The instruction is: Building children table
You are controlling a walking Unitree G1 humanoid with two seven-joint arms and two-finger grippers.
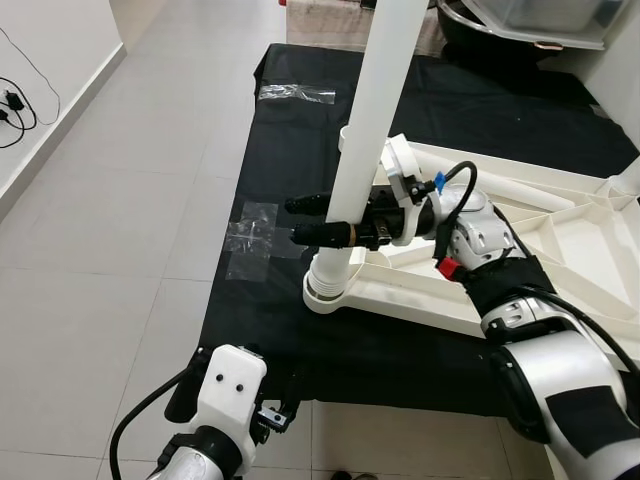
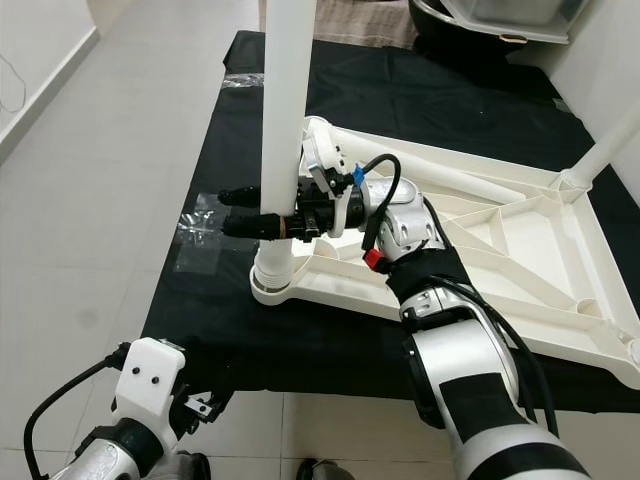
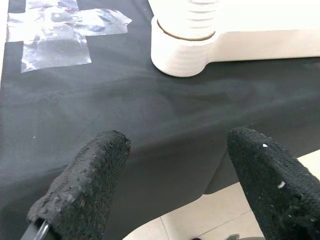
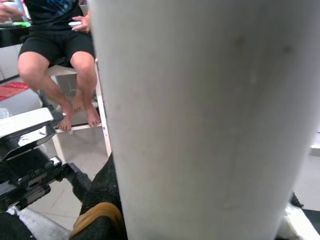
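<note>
So the biggest thing here is the table [image 1: 250, 330], covered in a black cloth, sitting on a pale tiled floor [image 1: 110, 230]. Lying upside down on it is the white children's tabletop [image 2: 520, 270], ribbed underside facing up, taking up most of the robot's right half of the cloth. One more leg [image 2: 610, 145] already stands at its far right corner.

Next down in size: a long white table leg [image 1: 375, 110] stands upright in the round corner socket [image 1: 330, 290] nearest the robot's left, tilted a little, its top running out of frame. The leg's threaded lower end shows above the socket's rim.

The right gripper [image 1: 312, 220] reaches in sideways from the tabletop side and pinches that leg well above the socket, black fingers on either side of it, tips poking out past it. In the right wrist view the leg is a fat white column up close, and behind it a person [image 4: 60, 55] sits on a white stool, bare feet on its rung.

The left gripper [image 3: 175, 175] hangs low at the near edge of the table, fingers [image 3: 85, 185] spread wide apart with nothing between them, pointing toward the socket.

Smallest bits: a patch of clear tape [image 1: 250, 235] stuck on the cloth just left of the socket, another strip [image 1: 295, 93] farther back, and black cables [image 1: 15, 105] by the wall.
</note>
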